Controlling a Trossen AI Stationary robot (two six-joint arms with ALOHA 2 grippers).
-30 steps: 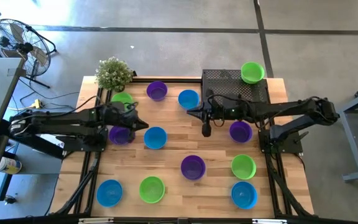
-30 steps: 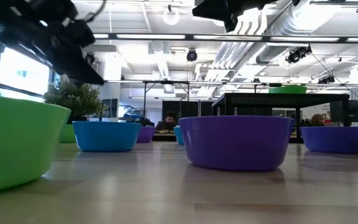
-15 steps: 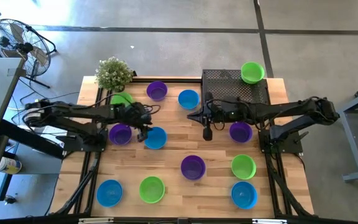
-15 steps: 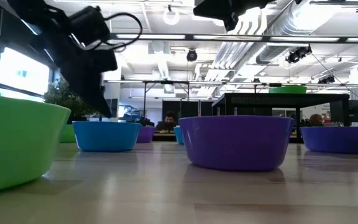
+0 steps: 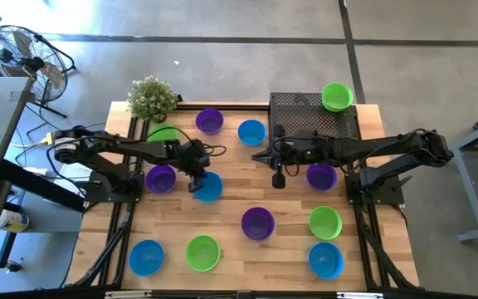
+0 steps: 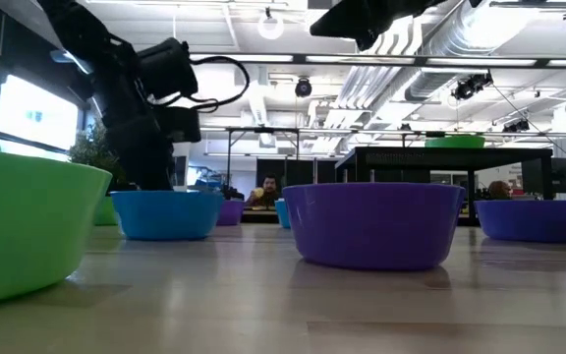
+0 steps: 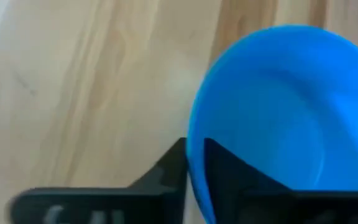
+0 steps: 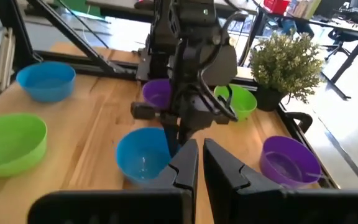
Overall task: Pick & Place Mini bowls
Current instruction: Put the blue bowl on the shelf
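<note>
Left wrist view: left gripper (image 7: 194, 168) pinches the rim of the blue bowl (image 7: 278, 112), mid-table beside a purple bowl (image 5: 160, 178). Thin rim may slip when lifted. Right gripper (image 5: 276, 176) hovers, fingers pressed together.

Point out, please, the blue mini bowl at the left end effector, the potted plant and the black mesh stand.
blue mini bowl (image 5: 209, 186): high view, inner floor.
potted plant (image 5: 151, 97): high view, foliage.
black mesh stand (image 5: 301, 112): high view, bare mesh top.
</note>
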